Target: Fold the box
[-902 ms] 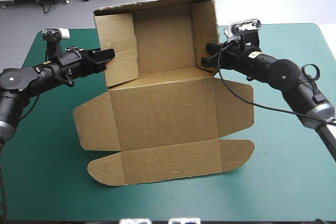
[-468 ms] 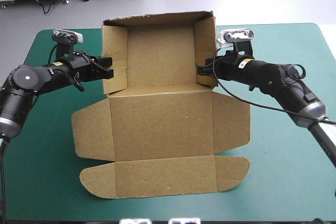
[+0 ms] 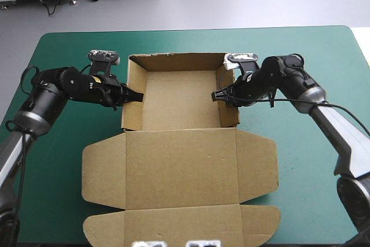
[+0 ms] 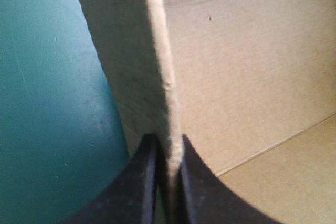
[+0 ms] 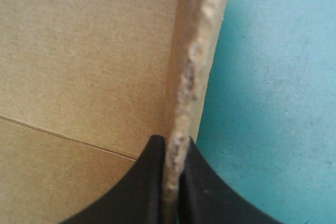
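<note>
The brown box [image 3: 180,160] is held mid-table as an open tray at the far side, with its lid panel and flaps spread flat toward the near edge. My left gripper [image 3: 134,95] is shut on the tray's left wall [image 3: 132,93]; in the left wrist view the wall's edge [image 4: 167,93] runs up from between the black fingers [image 4: 139,182]. My right gripper [image 3: 222,97] is shut on the right wall [image 3: 230,103]; in the right wrist view that wall's rough edge [image 5: 195,56] rises between the black fingers [image 5: 202,182]. Both walls stand upright.
Bare teal-green cover [image 3: 63,56] lies to the left, and more of it [image 3: 324,189] to the right. The lid's near flap [image 3: 179,227] reaches close to the table's near edge.
The tray part stood tipped up earlier with its floor facing the camera. It has come down toward the table, and both grippers have lowered with its side walls.
</note>
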`<control>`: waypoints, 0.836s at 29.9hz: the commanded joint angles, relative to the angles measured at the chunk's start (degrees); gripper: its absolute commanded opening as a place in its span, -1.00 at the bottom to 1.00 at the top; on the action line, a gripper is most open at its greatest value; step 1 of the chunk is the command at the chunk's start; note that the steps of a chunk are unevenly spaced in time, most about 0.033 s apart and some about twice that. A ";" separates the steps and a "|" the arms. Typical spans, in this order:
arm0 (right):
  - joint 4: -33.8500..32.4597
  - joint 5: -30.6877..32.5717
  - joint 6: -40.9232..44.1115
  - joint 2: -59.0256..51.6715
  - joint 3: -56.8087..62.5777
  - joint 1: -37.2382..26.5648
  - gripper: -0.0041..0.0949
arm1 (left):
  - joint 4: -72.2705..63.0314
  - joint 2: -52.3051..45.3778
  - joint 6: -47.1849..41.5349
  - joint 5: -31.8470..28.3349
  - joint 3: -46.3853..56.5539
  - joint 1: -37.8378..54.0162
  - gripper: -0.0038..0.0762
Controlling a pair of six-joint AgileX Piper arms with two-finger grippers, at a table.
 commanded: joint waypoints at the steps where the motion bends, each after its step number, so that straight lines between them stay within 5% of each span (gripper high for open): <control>1: 3.98 0.62 -1.00 1.08 -7.32 0.48 -0.91 | -4.64 1.64 -3.06 -0.91 -2.27 -1.34 -0.93; 9: 4.32 6.45 0.65 9.18 -15.70 0.48 -0.91 | -4.70 10.65 -6.81 -0.68 -2.27 -1.34 -0.93; 25: 0.67 5.48 -2.07 15.47 -15.92 0.48 -0.91 | -4.84 14.81 -6.56 -4.70 -9.26 -1.34 -0.93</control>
